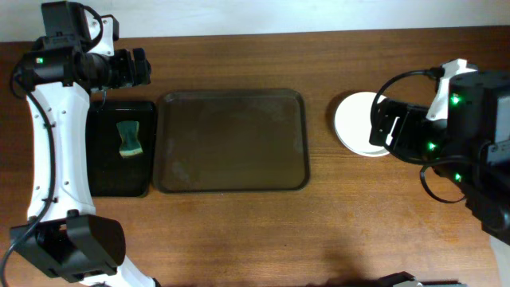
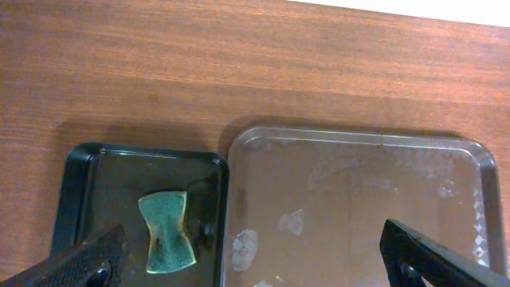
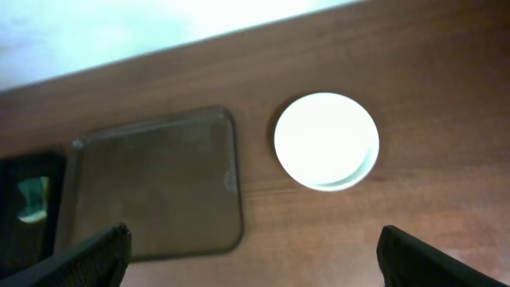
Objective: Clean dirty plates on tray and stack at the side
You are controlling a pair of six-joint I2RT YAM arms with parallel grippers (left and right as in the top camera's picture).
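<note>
One plate stack (image 1: 355, 123) beside tray rim (image 1: 306, 139)

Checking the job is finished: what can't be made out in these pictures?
- Number of plates stacked: overhead, right arm covers the edge; right wrist view blurred.
- Leftover smears on them: too small, blurred.
- Sponge in right wrist view: near left edge, blurred.
</note>
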